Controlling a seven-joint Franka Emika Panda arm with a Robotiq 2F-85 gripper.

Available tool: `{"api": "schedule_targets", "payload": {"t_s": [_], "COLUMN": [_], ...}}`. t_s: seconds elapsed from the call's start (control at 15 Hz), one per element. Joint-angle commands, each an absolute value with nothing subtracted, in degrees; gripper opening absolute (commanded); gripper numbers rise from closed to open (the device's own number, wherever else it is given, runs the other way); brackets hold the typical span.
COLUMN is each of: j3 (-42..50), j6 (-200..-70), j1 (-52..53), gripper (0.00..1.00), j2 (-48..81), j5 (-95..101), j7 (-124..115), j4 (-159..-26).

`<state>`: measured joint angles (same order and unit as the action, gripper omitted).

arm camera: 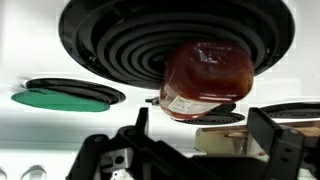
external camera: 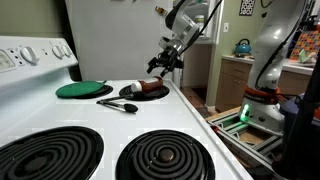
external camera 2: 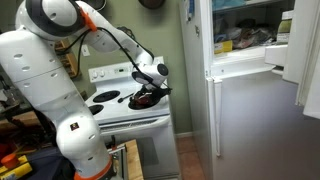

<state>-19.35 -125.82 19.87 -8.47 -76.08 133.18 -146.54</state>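
Note:
A bottle of red-brown sauce (external camera: 151,87) lies on its side on a small black coil burner (external camera: 128,93) at the back of the white stove (external camera: 100,120). My gripper (external camera: 163,65) hangs just above the bottle in both exterior views, with the gripper (external camera 2: 152,84) over the bottle (external camera 2: 147,96). In the wrist view the bottle (arm camera: 205,78) lies just past my gripper (arm camera: 203,135). Its fingers (arm camera: 140,125) stand wide apart with nothing between them; it is open.
A green disc (external camera: 83,89) and a black utensil (external camera: 118,104) lie beside the bottle. Two coil burners (external camera: 165,158) fill the front of the stove; its control panel (external camera: 35,55) stands nearby. A fridge (external camera 2: 250,100) with an open upper door stands close by.

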Motion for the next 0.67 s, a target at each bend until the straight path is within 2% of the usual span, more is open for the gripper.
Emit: {"api": "schedule_targets", "payload": {"t_s": [0.0,0.2,0.4,0.6], "j3": [-20.2,-23.1,-24.5,-19.1], "j6": [-125.2,-119.7,-108.6,-97.0], "j1": [19.2,14.5,11.2,16.2], "gripper": [1.0,1.0,1.0,1.0], "j2": [-17.8,-25.5,-32.9,-35.7], "j5": [-65.5,-53.7,-42.4,-29.8], "j7": [117.7,104.8,92.3,84.3], "j4": [-150.5,-150.9,-147.2,-140.8]}}
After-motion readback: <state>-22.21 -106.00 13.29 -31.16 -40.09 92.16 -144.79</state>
